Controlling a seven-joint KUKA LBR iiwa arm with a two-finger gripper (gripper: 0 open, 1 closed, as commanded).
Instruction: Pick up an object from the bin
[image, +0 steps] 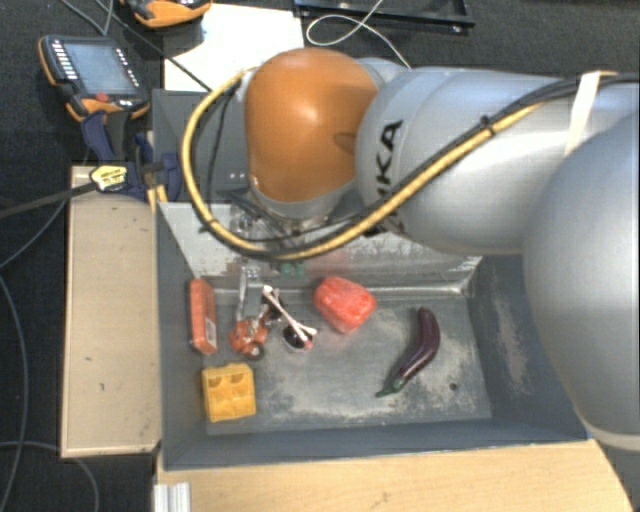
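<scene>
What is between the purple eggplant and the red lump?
Nothing sits there. In the camera view, only bare grey bin floor lies between the purple eggplant and the red lump.

The grey metal bin (330, 400) has a scuffed, dusty floor with six small things lying apart on it. Along the left wall lies an orange-red sausage (203, 315), and a yellow holed block (229, 390) sits near the front left corner. Toward the middle are a small red-brown lump (248, 340), a white-and-dark pair of toy sunglasses (292, 327) and a red strawberry-like piece (345, 304). A dark purple aubergine (419, 348) lies slanted at the right.
</scene>
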